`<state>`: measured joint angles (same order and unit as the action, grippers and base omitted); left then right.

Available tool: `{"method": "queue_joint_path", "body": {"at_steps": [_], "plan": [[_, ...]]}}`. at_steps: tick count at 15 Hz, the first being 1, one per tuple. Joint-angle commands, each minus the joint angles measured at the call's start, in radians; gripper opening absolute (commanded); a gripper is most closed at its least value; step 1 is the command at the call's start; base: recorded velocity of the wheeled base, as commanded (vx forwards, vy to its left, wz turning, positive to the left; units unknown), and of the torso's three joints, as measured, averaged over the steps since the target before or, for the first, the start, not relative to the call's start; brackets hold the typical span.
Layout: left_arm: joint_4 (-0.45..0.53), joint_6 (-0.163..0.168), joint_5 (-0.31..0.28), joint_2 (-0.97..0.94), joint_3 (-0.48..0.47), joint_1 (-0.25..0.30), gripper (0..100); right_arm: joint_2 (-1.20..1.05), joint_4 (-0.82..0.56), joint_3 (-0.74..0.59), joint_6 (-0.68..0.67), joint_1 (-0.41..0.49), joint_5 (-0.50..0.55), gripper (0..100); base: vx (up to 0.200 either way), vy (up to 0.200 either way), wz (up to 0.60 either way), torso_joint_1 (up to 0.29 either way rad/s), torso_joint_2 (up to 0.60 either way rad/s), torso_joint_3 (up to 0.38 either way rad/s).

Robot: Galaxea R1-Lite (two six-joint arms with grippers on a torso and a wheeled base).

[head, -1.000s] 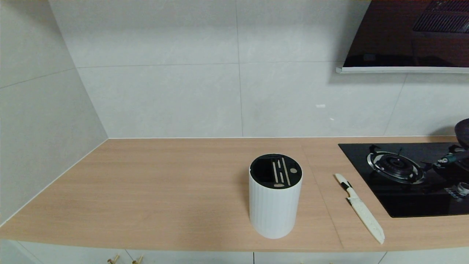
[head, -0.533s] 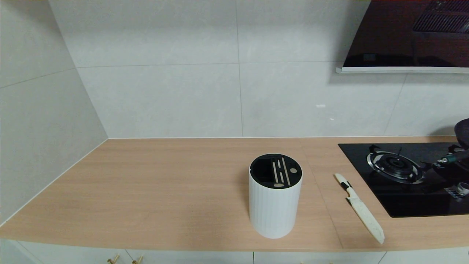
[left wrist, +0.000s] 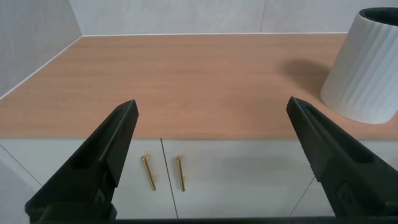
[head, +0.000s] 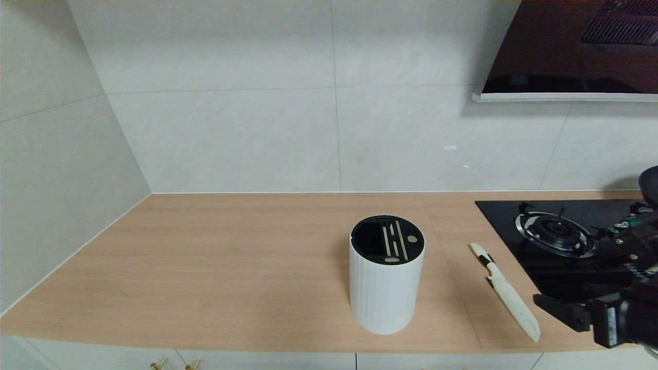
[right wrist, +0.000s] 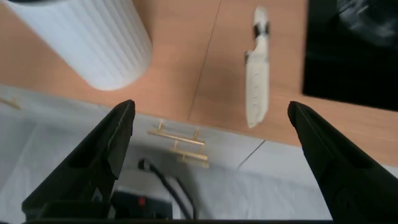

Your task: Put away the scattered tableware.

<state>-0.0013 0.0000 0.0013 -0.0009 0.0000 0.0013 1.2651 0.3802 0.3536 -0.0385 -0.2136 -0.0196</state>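
Note:
A white ribbed knife holder (head: 386, 288) with a black slotted top stands on the wooden counter (head: 231, 267). To its right, beside the hob, a cream knife (head: 505, 292) lies flat with its handle toward the wall. My right gripper (right wrist: 210, 111) hangs open over the counter's front edge, and the knife (right wrist: 256, 81) and holder (right wrist: 93, 43) lie beyond it. One of its fingers (head: 563, 311) shows just right of the blade tip. My left gripper (left wrist: 208, 112) is open and holds nothing. It sits low before the counter's front edge, with the holder (left wrist: 367, 68) beyond it.
A black glass hob (head: 534, 280) with a burner (head: 555, 234) takes the counter's right end, under a dark range hood (head: 576, 51). A dark pot (head: 649, 182) shows at the right edge. Tiled walls close the back and left. Gold cabinet handles (left wrist: 163, 173) sit below the counter.
My right arm has come into the head view at the lower right, near the knife's blade tip. Knife and holder have not moved.

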Motion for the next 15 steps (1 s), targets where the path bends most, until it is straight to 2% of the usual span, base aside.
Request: {"method": "queue_joint_path", "body": {"at_steps": [1,2,3,5,15], "plan": [[0.0,0.0,0.0,0.001,0.0,0.0,100,0.393,0.241,0.008,0.0,0.0,0.007,100,0.0,0.0,0.0,0.0,0.0,0.0],[0.0,0.0,0.0,0.001,0.0,0.002,100,0.424,0.275,0.008,0.0,0.003,0.01,100,0.0,0.0,0.0,0.0,0.0,0.0],[0.0,0.0,0.0,0.001,0.0,0.002,100,0.536,0.404,0.01,0.005,0.02,0.027,100,0.0,0.0,0.0,0.0,0.0,0.0],[0.0,0.0,0.0,0.001,0.0,0.0,100,0.671,0.52,0.031,0.008,0.048,0.04,100,0.0,0.0,0.0,0.0,0.0,0.0],[0.0,0.0,0.0,0.001,0.0,0.0,100,0.987,0.746,0.133,0.023,0.157,0.043,100,0.0,0.0,0.0,0.0,0.0,0.0]]}}
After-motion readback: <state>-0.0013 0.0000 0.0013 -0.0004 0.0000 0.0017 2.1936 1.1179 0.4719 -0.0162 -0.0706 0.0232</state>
